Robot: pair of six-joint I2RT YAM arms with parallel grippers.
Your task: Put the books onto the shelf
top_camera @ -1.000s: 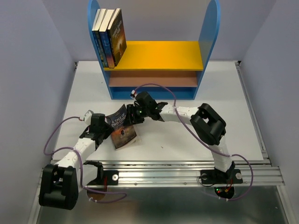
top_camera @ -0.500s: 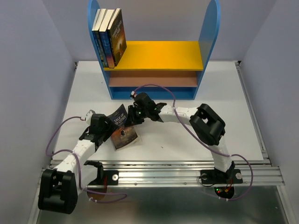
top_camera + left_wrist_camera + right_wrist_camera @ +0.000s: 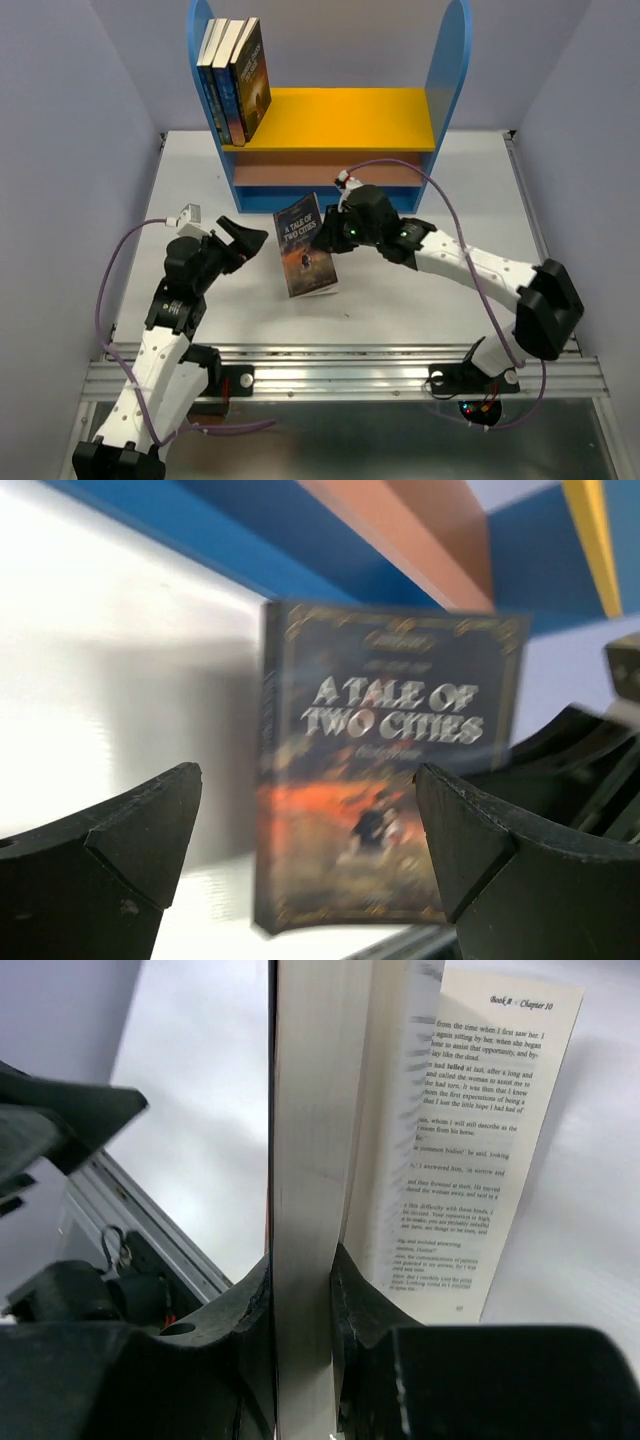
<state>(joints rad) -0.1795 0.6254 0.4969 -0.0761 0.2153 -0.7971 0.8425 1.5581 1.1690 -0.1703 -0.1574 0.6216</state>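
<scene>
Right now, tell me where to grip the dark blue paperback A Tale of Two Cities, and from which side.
Probably near the spine, pinching both covers of the dark blue paperback, coming from the left arm's side: at the open edge, the right gripper's fingers leave loose pages fanning out.

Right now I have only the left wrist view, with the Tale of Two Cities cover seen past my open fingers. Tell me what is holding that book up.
Observer: The right gripper is clamped on the book, across its page edges.
Operator: Report whether the grip takes in every page.
Observer: No. A few loose pages fan out outside the fingers.
Operator: Give me the free space on the shelf.
Observer: Three books stand at the left end of the yellow upper board; the rest of it is bare.
</scene>
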